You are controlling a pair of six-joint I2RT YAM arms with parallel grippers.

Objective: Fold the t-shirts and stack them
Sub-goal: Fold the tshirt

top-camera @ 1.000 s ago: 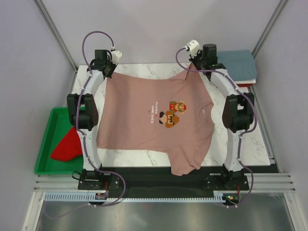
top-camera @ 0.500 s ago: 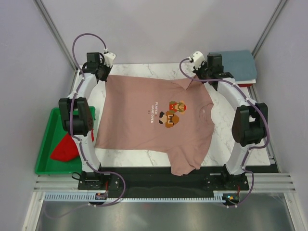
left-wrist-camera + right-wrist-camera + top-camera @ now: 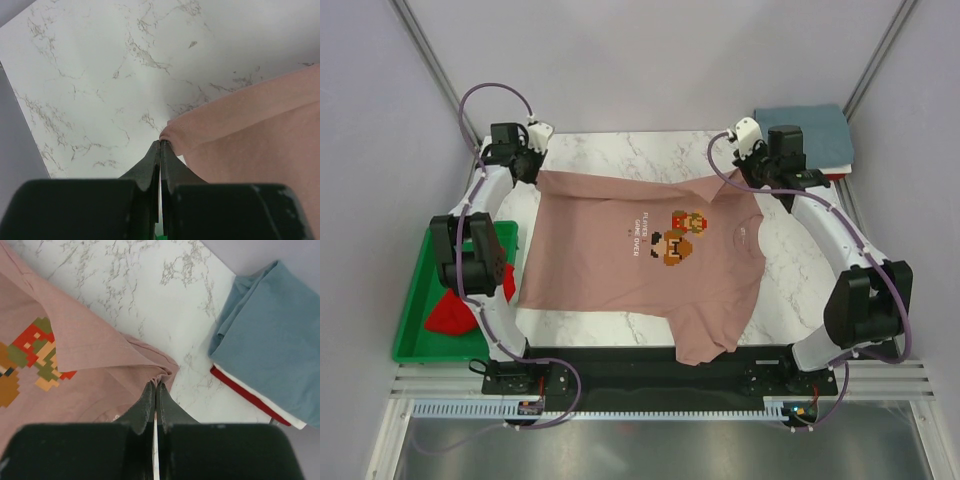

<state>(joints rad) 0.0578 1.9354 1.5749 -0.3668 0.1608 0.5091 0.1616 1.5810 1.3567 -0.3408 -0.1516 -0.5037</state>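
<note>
Near the grey-blue shirt [image 3: 270, 340], right hand [image 3: 155, 386] and left hand [image 3: 161, 145] pinch the pink shirt [image 3: 640, 270]

- The dusty-pink t-shirt [image 3: 620, 270]: plain pink cloth, with a pixel-character print [image 3: 678, 238] in red, brown, orange and olive green, and small white lettering beside it.
- The grey-blue t-shirt [image 3: 810, 130]: plain, with white and red edges showing beneath it in the right wrist view.
- The red cloth [image 3: 448, 316], half hidden and likely a t-shirt: bright red.
- The tray [image 3: 412, 338]: bright green.
- The table [image 3: 620, 150]: white marble with grey veins.
</note>
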